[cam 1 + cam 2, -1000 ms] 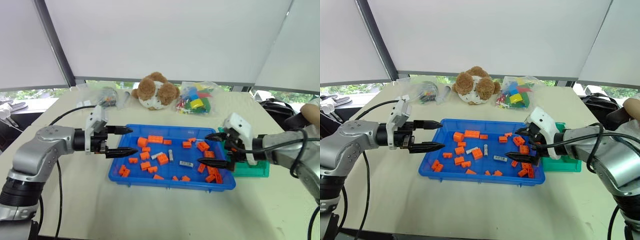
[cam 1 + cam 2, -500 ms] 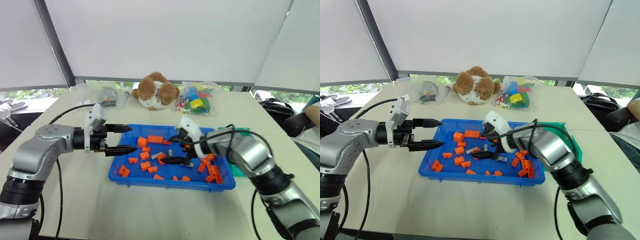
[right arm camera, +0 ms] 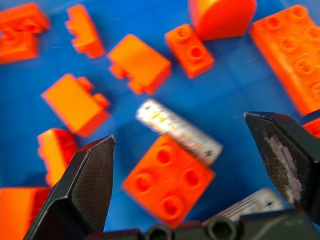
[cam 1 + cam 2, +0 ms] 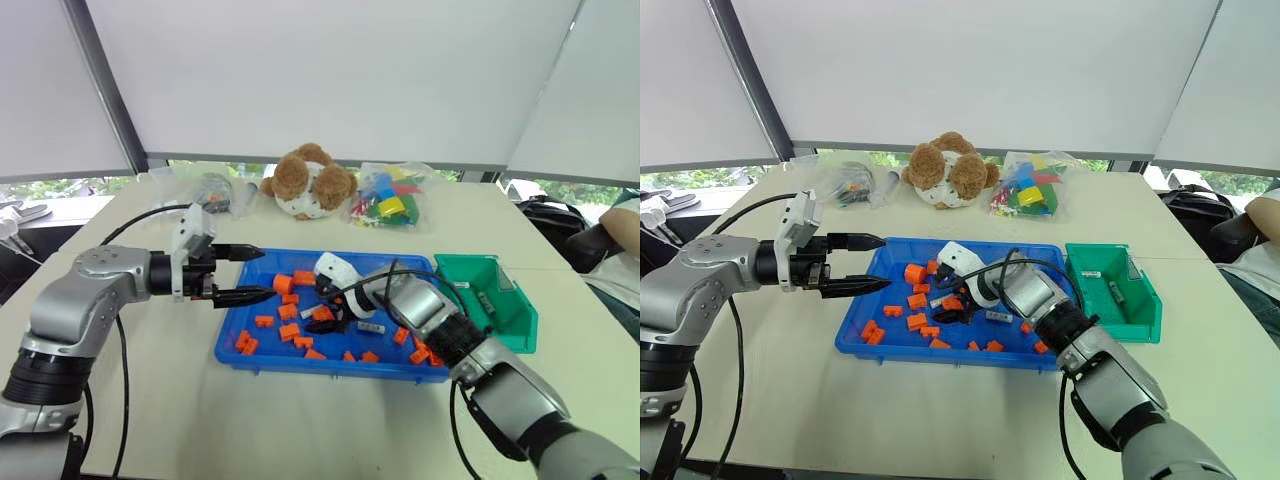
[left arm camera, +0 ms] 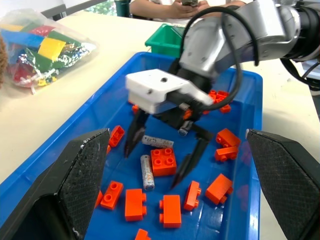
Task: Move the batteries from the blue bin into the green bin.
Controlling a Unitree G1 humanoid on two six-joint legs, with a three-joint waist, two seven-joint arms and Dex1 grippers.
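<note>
Reaching step: the right pincer (image 5: 162, 150), jaws wide, hangs over a battery (image 5: 146, 172) beside an orange brick (image 5: 163, 161) mid-frame in the blue bin (image 4: 300, 358). Next it must descend and straddle that battery alone. The left pincer (image 4: 243, 274) hovers wide at centre-left; the green bin (image 4: 492, 298) waits at right.

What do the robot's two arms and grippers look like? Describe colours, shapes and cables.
Both arms are silver-grey metal with black joints and loose black cables. Each wrist carries a white block. The left gripper and right gripper each have two black, pointed fingers.
</note>
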